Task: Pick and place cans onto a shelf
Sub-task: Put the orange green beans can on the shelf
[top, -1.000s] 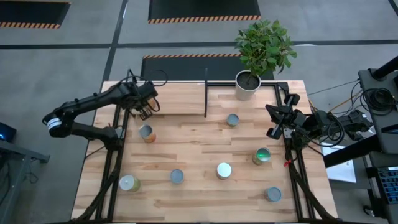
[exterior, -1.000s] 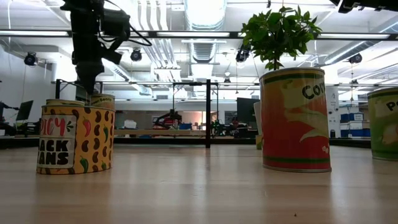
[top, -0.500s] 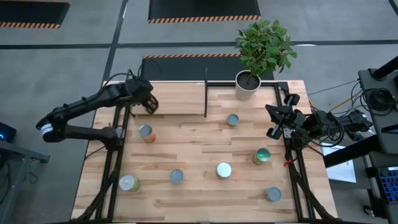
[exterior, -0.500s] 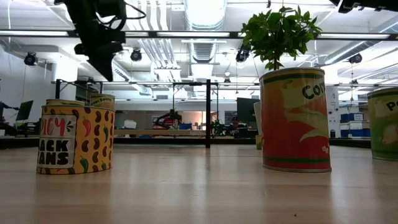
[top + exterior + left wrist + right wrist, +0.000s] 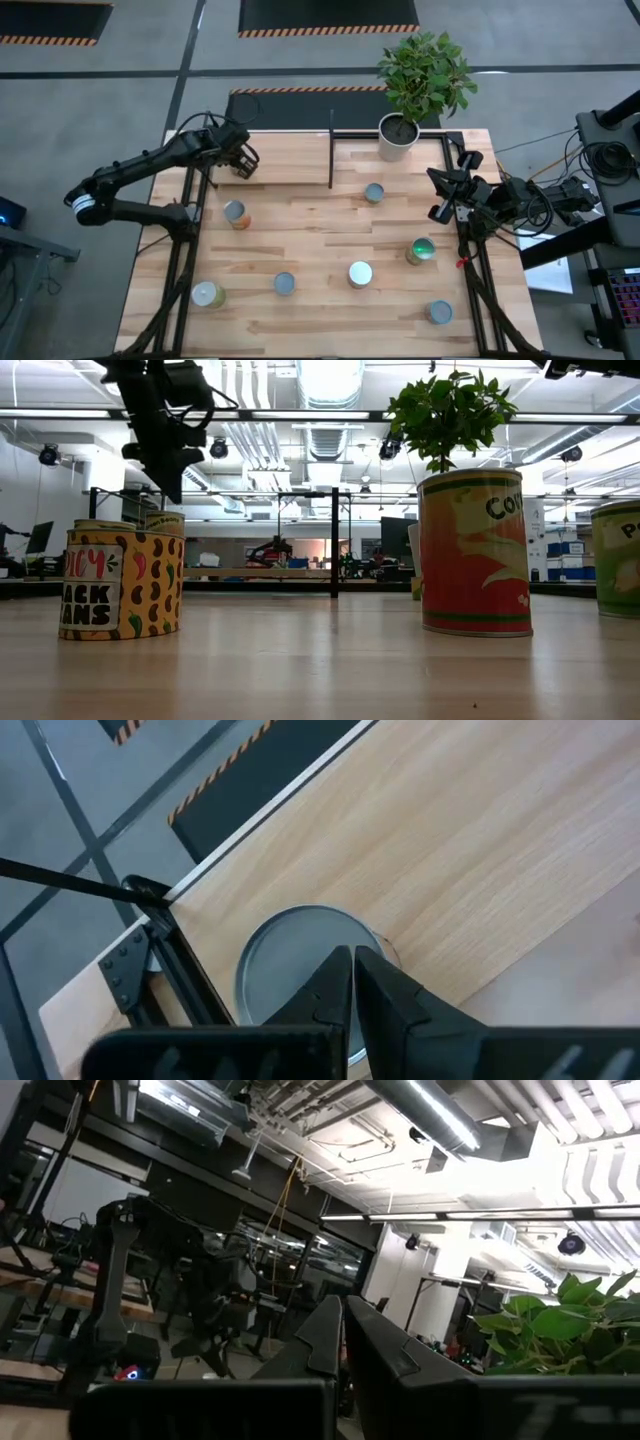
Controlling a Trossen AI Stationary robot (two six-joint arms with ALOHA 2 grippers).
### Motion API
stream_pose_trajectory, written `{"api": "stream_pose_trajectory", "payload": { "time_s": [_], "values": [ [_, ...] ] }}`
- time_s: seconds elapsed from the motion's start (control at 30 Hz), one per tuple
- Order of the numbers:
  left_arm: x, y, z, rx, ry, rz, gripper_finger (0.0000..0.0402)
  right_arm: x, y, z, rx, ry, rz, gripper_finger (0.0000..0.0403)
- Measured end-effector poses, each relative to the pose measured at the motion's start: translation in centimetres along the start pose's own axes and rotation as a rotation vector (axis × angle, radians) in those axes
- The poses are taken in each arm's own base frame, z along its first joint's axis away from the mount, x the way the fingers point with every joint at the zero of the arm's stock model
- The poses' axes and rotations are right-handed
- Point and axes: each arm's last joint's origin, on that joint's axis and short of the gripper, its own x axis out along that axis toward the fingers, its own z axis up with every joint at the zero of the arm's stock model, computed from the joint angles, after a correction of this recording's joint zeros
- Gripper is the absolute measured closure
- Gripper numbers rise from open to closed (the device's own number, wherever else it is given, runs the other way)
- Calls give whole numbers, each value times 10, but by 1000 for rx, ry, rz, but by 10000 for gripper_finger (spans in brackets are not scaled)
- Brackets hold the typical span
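Several cans stand upright on their bases on the wooden table, among them one (image 5: 235, 213) at the left and one (image 5: 374, 192) near the middle. Another can (image 5: 290, 955), silvery-topped, stands on the shelf (image 5: 300, 160) by a black corner post. My left gripper (image 5: 352, 955) hangs shut just above this can and hides it in the high view (image 5: 243, 163). In the low view its tilted tip (image 5: 172, 492) is clear of the cans. At the table's right edge my right gripper (image 5: 445, 195) waits shut, pointing up into the room (image 5: 342, 1305).
A white pot with a green plant (image 5: 398, 138) stands at the far edge beside the shelf's black divider bar (image 5: 331, 150). Low down, a yellow can (image 5: 120, 582), a red can (image 5: 475, 555) and a green one (image 5: 620, 560) stand near the front edge.
My left gripper has risen from pointing straight down by the shelf's left end, has tipped to a slant and rolled a little, and has shifted slightly toward the far edge. It stays shut. The cans have not moved.
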Motion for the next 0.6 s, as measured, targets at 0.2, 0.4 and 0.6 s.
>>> {"api": "stream_pose_trajectory", "payload": {
  "time_s": [0.2,0.4,0.6],
  "values": [
    [2,-1,0,-22,-10,-3,402,0,0,0,-3,0,0,394],
    [15,-6,-9,-28,-2,-2,402,0,0,0,-2,0,0,394],
    [17,-7,-11,-37,1,-4,402,0,0,0,-6,0,0,394]
  ]
}}
